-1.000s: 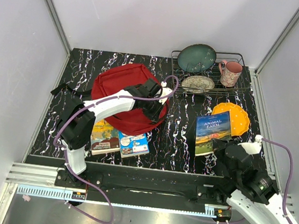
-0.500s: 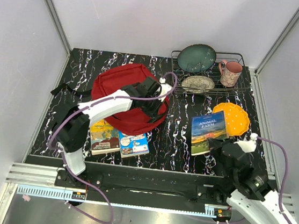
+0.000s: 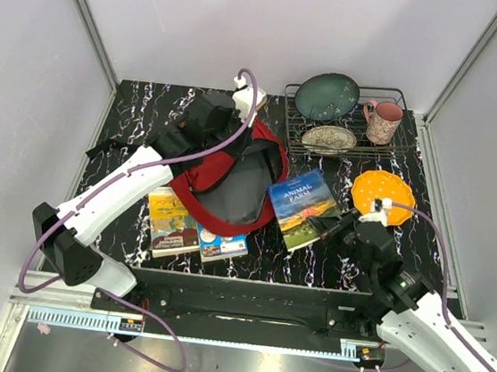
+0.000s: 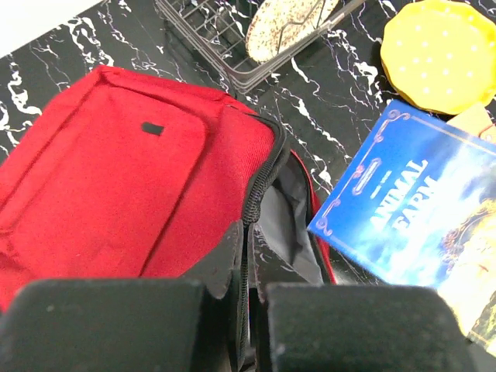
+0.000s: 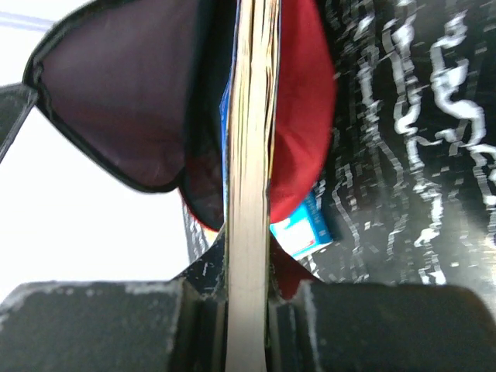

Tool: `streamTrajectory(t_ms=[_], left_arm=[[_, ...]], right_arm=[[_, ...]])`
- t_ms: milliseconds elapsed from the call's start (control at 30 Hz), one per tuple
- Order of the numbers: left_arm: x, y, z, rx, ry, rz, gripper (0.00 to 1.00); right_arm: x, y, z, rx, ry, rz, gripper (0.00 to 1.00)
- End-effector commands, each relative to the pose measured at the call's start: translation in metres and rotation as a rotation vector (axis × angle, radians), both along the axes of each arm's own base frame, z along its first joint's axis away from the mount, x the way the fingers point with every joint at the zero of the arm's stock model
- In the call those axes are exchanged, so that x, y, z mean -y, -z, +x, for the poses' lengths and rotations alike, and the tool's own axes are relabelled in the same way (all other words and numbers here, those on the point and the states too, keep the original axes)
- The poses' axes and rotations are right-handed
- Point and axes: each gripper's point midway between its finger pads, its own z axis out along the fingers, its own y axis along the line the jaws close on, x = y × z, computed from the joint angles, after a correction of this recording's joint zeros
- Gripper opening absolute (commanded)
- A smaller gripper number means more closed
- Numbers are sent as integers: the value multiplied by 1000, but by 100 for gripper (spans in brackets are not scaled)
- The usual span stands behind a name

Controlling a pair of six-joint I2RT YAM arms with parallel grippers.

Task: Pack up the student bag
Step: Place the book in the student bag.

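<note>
The left gripper (image 4: pixel 249 293) is clamped tight on the backpack (image 4: pixel 116 170). Its two black fingers (image 4: pixel 108 325) are pinched together on the zippered rim of the main opening and hold that edge up off the black marbled table (image 3: pixel 312 258). Ahead of those fingers and to one side, the red front panel with its pocket spreads away. On the other side the mouth gapes and shows grey lining. The backpack lies on the far left part of the table, directly under this gripper.

The right gripper (image 5: pixel 248 293) is closed on a book (image 3: pixel 304 209) with a blue cover reading "Animal Farm". The pale page edge runs straight out from between its fingers (image 5: pixel 101 329). Past the fingertips the book's far end meets the mouth of the backpack, with dark lining on one side of it and red cloth on the other. I cannot tell whether the corner is actually inside the opening or only at its rim.

A yellow plate (image 3: pixel 382 194) lies just beside the right gripper, on its outer side. Beyond that stands a wire rack (image 3: pixel 408 104) holding a green plate (image 3: pixel 327 96), a speckled dish (image 3: pixel 328 139) and a pink mug (image 3: pixel 382 121). Two small picture books (image 3: pixel 172 222) lie side by side against the near edge of the backpack, well back from the left fingers.
</note>
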Motion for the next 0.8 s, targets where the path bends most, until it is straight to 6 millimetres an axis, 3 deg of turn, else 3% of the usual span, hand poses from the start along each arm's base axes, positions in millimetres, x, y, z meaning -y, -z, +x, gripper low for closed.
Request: streamTrajectory(t_ms=[0, 33, 67, 133, 200, 233, 267, 467, 633, 767], left_arm=[[-7, -48, 2, 103, -42, -62, 0], [-9, -51, 1, 109, -48, -65, 0], [-10, -51, 2, 112, -54, -62, 0], [-14, -52, 2, 117, -72, -64, 0], [-15, -53, 1, 121, -78, -74, 0], [-15, -53, 1, 122, -78, -78, 0], [-14, -52, 1, 118, -79, -78, 0], [-13, -47, -4, 99, -81, -106, 0], [-11, -63, -9, 140, -56, -159, 0], [-11, -67, -8, 145, -64, -175, 0]], right_arm=[[-44, -90, 5, 177, -171, 160, 3], [-55, -96, 2, 176, -226, 186, 3], [-65, -86, 7, 131, -242, 173, 2], [-83, -96, 6, 133, -314, 230, 1], [-99, -86, 11, 95, -348, 271, 0], [-106, -97, 11, 135, -380, 319, 0], [-112, -88, 14, 110, -392, 324, 0], [-126, -66, 27, 57, -383, 344, 0], [-130, -49, 45, 25, -319, 333, 0], [-149, -35, 65, -12, -317, 325, 0]])
